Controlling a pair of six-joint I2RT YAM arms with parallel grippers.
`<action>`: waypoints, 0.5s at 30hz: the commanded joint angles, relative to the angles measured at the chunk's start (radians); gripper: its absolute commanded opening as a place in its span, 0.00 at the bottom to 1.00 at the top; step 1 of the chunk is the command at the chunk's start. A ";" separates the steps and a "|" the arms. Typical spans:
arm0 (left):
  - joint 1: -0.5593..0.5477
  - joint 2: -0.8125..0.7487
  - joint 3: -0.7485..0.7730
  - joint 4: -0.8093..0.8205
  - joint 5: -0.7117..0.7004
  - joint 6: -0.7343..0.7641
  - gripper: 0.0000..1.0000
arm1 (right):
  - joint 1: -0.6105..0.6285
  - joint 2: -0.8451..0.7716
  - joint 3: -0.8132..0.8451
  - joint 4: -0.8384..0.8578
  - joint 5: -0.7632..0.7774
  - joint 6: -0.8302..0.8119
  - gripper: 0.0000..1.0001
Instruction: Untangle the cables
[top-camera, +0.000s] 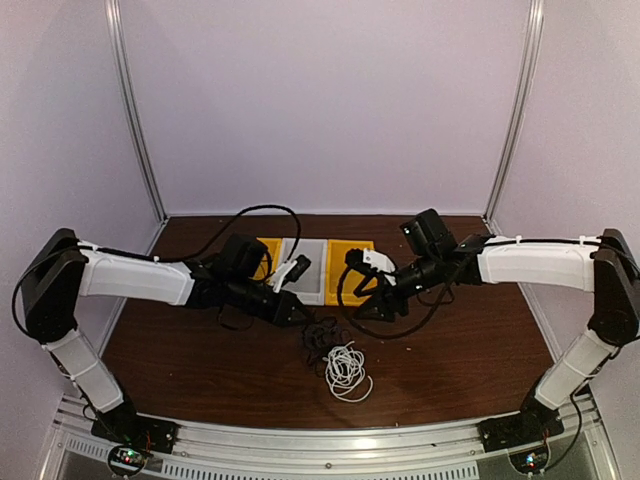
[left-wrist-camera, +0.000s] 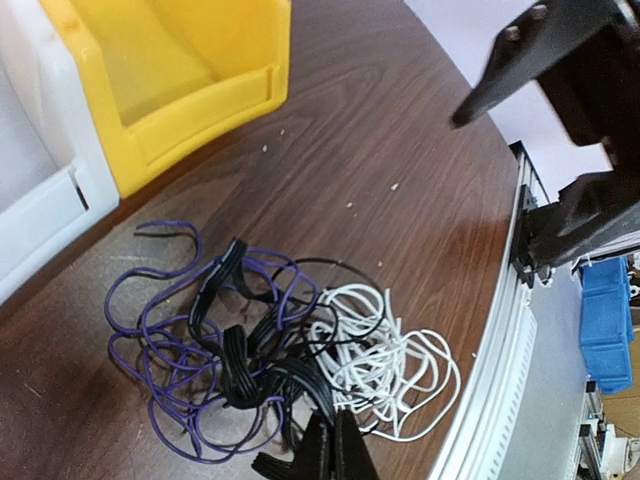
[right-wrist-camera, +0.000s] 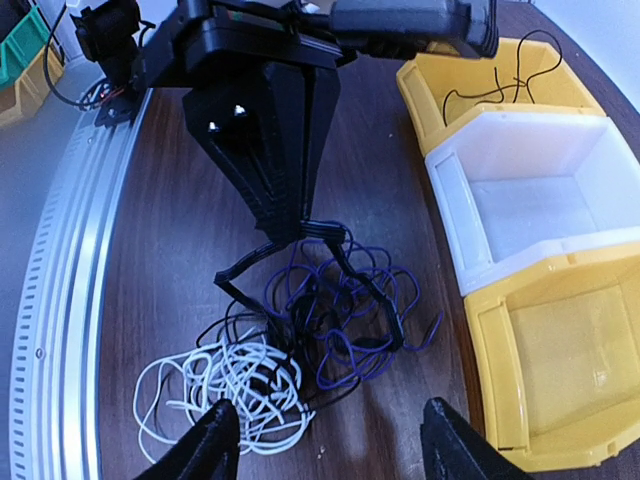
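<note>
Where the left gripper (right-wrist-camera: 299, 224) clamps, cables (right-wrist-camera: 335, 300) seem pinched, half-hidden.

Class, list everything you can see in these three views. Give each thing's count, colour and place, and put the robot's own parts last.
white cable: one, white, coiled on the near side of the tangle
purple cable: one, purple, looped through the tangle
black flat cable: count unclear, black, in the tangle, one part lifted
thin black cable: one, black, inside the yellow bin on the left arm's side
yellow bins: two, yellow, either side of the white bin
white bin: one, white, beyond the tangle
table: one, dark brown wood, under everything
left gripper: one, black, shut on the black flat cable
right gripper: one, black, open above the tangle
</note>
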 joint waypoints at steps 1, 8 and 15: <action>-0.002 -0.117 0.058 0.017 -0.026 -0.008 0.00 | 0.005 0.074 0.043 0.187 -0.108 0.156 0.63; -0.002 -0.178 0.073 -0.031 -0.050 -0.017 0.00 | 0.028 0.186 0.067 0.368 -0.189 0.309 0.65; -0.002 -0.217 0.099 -0.060 -0.068 -0.020 0.00 | 0.050 0.269 0.071 0.470 -0.169 0.399 0.65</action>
